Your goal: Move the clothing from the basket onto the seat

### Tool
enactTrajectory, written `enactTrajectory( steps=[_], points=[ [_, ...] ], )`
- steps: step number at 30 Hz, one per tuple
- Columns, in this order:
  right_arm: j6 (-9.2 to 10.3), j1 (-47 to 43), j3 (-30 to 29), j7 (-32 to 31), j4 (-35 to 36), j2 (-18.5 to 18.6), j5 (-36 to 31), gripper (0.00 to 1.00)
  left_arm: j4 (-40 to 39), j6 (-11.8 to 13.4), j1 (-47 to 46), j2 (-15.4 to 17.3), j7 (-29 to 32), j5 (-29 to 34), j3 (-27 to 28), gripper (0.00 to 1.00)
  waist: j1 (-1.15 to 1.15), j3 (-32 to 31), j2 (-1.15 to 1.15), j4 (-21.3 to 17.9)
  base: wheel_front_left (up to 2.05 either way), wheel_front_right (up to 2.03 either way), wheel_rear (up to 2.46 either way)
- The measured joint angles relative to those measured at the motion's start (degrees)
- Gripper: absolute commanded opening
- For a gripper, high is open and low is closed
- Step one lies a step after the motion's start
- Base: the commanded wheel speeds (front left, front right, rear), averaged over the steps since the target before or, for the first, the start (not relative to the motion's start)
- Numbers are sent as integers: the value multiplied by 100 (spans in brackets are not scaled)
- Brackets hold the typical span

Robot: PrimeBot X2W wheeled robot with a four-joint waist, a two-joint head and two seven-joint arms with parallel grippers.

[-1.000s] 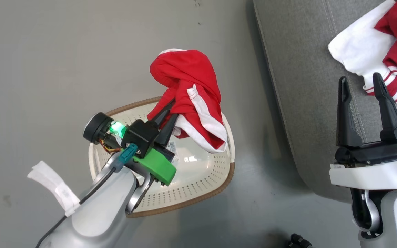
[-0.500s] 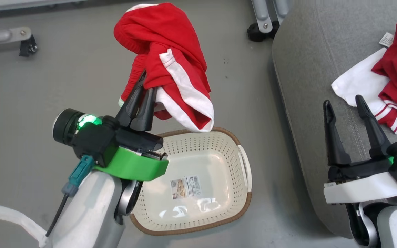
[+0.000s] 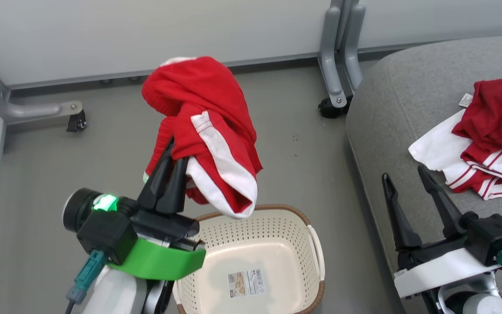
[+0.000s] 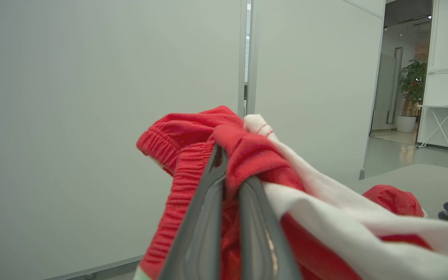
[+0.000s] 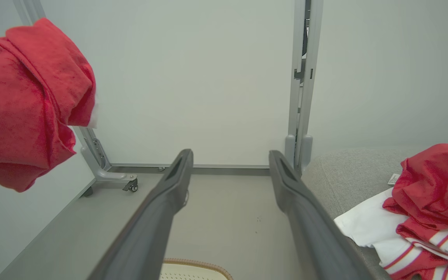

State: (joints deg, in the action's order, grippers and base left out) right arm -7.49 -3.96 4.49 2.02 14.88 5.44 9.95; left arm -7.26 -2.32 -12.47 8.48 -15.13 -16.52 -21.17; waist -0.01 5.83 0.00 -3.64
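Above basket (image 3: 277, 226) — clothing (image 3: 207, 113) in left gripper (image 3: 173, 153)

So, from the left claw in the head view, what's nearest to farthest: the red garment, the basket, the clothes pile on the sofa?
1. Red garment, gripped in the left claw.
2. Basket, just beneath, to its right.
3. Clothes pile, far right on the seat.

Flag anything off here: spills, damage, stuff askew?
Nothing stands out. The left gripper has its jaws shut on a bunched red garment, held clear of the basket, which sits upright. The other garment lies crumpled on the seat. The right gripper is open.
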Motion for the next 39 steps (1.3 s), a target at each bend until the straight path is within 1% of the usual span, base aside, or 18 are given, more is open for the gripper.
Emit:
enactTrajectory(
  steps=[5,11,22,25,29,33,36,39],
  points=[
    [0,-292,67,-94,45,9,52,100,-41,-18,443,2,0,-10,-21,0,0,-362,0,11,0,0,0],
    [0,-482,130,-181,119,8,91,100,-67,-1,671,3,0,-45,-43,0,0,-617,0,64,0,0,0],
    [0,-538,156,-221,123,2,126,100,-51,8,735,0,0,-56,-42,0,0,-679,0,99,0,0,0],
    [0,-536,267,-260,126,-4,177,100,-51,7,735,0,0,-56,-43,0,0,-670,0,107,0,0,0],
    [0,-408,653,-430,158,-5,433,100,-49,7,733,0,0,-56,-46,0,0,-657,0,118,0,0,0],
    [0,25,1397,-686,274,-8,794,100,-45,-3,726,-3,0,-53,-81,0,0,-623,0,148,0,0,0],
    [0,441,1927,-758,333,-25,1045,100,-35,-20,721,-11,0,-47,-108,0,0,-593,0,176,0,0,0],
    [0,861,2287,-777,361,-69,1232,100,-4,-27,716,-22,0,-37,-138,0,0,-573,0,220,0,0,0]
  ],
)
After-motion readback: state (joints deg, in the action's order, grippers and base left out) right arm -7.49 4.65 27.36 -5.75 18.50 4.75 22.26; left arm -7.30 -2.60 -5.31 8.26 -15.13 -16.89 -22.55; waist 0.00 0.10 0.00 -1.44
